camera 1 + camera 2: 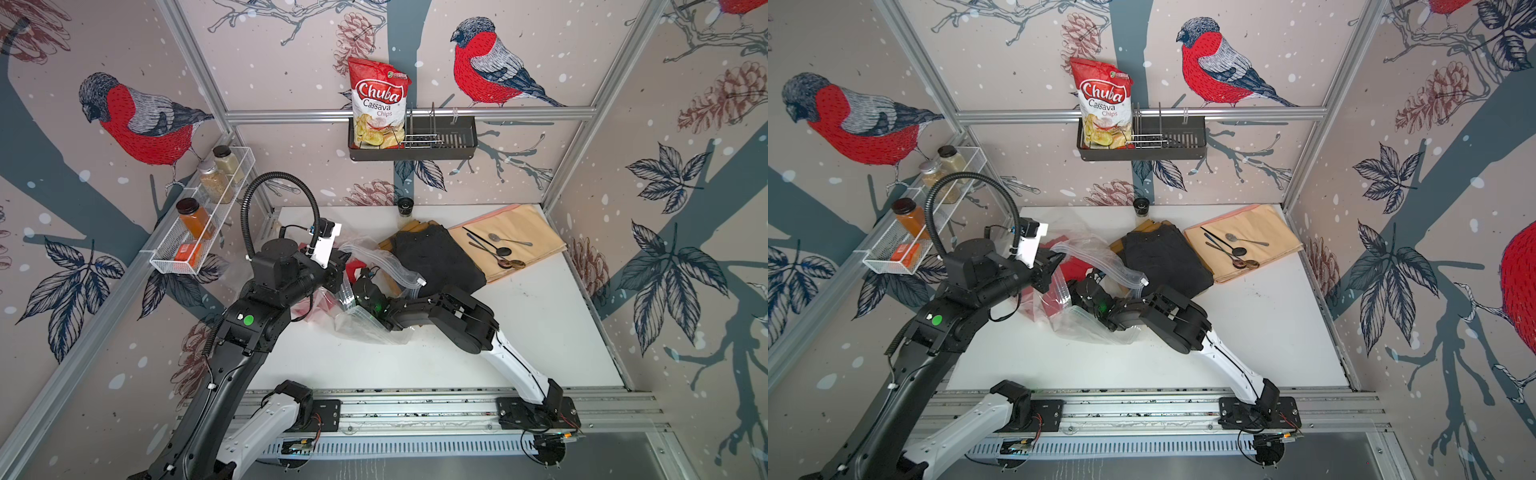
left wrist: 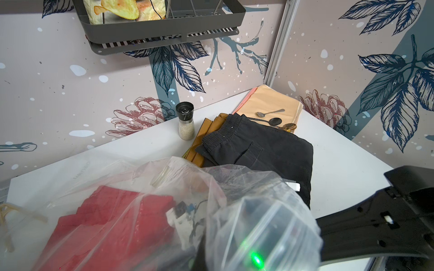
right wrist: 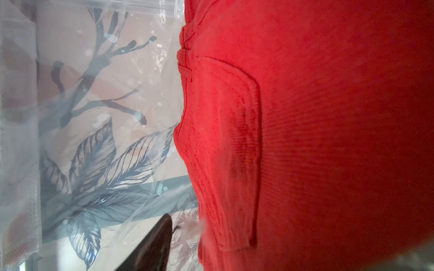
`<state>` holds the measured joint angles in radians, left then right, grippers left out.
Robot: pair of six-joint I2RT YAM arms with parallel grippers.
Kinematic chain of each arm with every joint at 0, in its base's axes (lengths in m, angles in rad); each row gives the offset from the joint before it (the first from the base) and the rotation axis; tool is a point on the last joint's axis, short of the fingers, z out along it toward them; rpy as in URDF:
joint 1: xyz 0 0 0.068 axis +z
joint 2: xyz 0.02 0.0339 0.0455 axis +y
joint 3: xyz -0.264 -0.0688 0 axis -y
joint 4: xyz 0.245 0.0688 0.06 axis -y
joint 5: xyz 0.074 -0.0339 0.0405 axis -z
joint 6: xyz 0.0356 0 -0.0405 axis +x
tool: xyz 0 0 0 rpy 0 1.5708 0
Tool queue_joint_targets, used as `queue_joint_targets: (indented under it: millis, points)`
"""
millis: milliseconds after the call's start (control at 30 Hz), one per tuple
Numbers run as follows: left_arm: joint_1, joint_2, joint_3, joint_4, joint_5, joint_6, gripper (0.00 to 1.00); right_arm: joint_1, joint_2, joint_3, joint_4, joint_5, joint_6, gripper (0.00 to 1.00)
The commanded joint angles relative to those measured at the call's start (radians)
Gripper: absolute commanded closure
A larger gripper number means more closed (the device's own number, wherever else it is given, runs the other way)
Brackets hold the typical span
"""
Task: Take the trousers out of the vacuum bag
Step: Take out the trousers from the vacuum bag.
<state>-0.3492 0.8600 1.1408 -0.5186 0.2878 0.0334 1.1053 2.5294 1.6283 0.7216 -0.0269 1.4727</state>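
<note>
Left arm [image 1: 249,328] raised, elbow bent, wrist levelled toward the vacuum bag [image 1: 374,330]. Left gripper [image 1: 341,266] closed at the bag's lifted mouth edge. Right arm [image 1: 457,316] low over the surface [image 1: 519,340], forearm reaching across into the bag mouth. Right gripper [image 1: 360,286] inside the plastic, close against the red trousers [image 2: 112,223]; part open. Dark trousers [image 1: 436,262] lie outside the bag, on top of mustard trousers [image 1: 409,230].
</note>
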Motion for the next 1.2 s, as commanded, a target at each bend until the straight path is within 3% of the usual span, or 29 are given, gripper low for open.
queue_joint_targets:
  millis: [0, 167, 500, 867, 933, 1033, 1167]
  points:
    - [0.000, -0.009, -0.004, 0.055, 0.024, 0.002, 1.00, -0.003, 0.048, 0.033, -0.001, 0.005, 0.029, 0.35]
    - [0.001, -0.022, 0.004, 0.055, 0.049, -0.009, 1.00, -0.005, 0.071, 0.079, -0.005, 0.024, 0.011, 0.35]
    - [0.000, -0.048, 0.039, 0.066, 0.108, -0.031, 1.00, -0.002, 0.100, 0.254, -0.257, 0.103, -0.046, 0.36]
    - [0.001, -0.070, -0.006, 0.065, 0.109, -0.034, 1.00, -0.046, 0.170, 0.274, -0.153, 0.048, -0.036, 0.37]
    - [0.000, -0.070, -0.010, 0.062, 0.103, -0.033, 1.00, -0.050, 0.175, 0.276, -0.149, 0.042, -0.044, 0.44]
    - [0.001, -0.069, -0.027, 0.062, 0.099, -0.030, 1.00, -0.055, 0.180, 0.283, -0.149, 0.032, -0.058, 0.68]
    - [0.000, -0.074, -0.070, 0.073, 0.077, -0.033, 1.00, -0.055, 0.161, 0.302, -0.210, 0.036, -0.124, 0.92]
